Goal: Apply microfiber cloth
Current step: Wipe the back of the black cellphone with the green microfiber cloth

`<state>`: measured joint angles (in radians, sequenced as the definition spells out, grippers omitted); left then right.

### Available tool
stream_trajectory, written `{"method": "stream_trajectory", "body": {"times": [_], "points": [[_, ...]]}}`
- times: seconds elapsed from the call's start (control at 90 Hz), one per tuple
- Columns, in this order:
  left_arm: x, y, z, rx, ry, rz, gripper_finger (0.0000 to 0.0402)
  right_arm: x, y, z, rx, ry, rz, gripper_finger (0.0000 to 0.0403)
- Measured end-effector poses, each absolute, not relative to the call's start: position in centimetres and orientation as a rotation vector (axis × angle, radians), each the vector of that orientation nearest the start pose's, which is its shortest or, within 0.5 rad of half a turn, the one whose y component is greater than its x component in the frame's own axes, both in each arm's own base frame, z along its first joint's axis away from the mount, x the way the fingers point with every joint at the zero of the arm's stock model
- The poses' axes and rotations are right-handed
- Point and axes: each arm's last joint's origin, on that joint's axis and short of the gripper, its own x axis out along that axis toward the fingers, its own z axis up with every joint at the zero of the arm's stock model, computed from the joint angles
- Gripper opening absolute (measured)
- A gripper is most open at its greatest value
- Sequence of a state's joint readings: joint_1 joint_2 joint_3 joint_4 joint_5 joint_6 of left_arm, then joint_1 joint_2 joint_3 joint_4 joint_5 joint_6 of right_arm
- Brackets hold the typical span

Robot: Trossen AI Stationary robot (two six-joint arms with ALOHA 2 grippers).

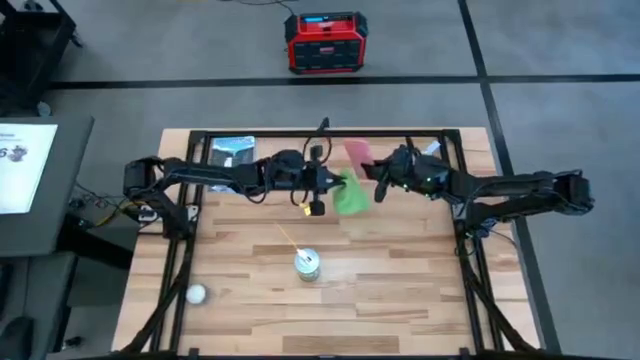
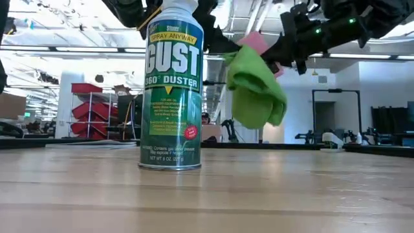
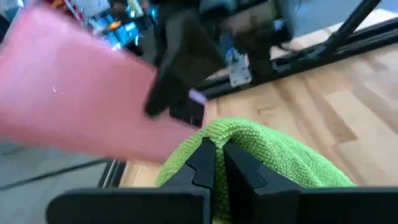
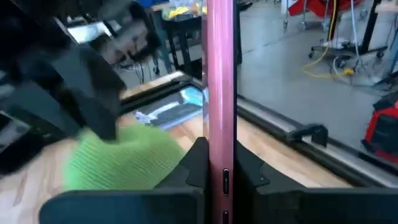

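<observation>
Above the table's far middle: microfiber cloth [image 1: 351, 193] pinched in left gripper [image 3: 216, 163], phone [image 1: 359, 156] clamped edgewise in right gripper [image 4: 214, 163] just beside, apparently for wiping.

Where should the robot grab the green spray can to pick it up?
Probably around the middle of the duster can, jaws coming in level from the side. It stands upright, its body is round and straight, and a thin straw sticks out near the top.

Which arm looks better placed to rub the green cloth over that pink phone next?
Probably the left: the left gripper is shut on the microfiber cloth, held beside the phone, which the right gripper grips edge-on in the air.
</observation>
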<state>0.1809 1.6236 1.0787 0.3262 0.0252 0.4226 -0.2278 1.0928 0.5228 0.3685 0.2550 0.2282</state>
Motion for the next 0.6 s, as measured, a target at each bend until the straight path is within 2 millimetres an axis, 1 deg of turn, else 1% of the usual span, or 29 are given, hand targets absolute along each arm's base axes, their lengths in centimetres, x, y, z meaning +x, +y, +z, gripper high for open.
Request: {"method": "stream_trajectory", "body": {"times": [0.167,0.244,0.333,0.489,0.6], "points": [[36.2,7.3,28.1,0.443,0.183,0.195,0.0,23.2,-5.1,22.2,0.239,0.231,-0.465,0.0012],[36.1,8.0,28.4,0.456,0.176,0.264,0.0,23.5,-4.5,21.9,0.238,0.251,-0.438,0.0012],[35.8,8.7,28.7,0.455,0.179,0.3,0.0,23.7,-4.1,21.6,0.244,0.264,-0.418,0.0012],[35.7,9.0,28.8,0.44,0.169,0.313,0.0,23.8,-4.0,21.6,0.243,0.262,-0.412,0.0012],[35.8,8.3,28.7,0.419,0.178,0.261,0.0,23.8,-4.4,21.8,0.236,0.242,-0.446,0.0012]]}}
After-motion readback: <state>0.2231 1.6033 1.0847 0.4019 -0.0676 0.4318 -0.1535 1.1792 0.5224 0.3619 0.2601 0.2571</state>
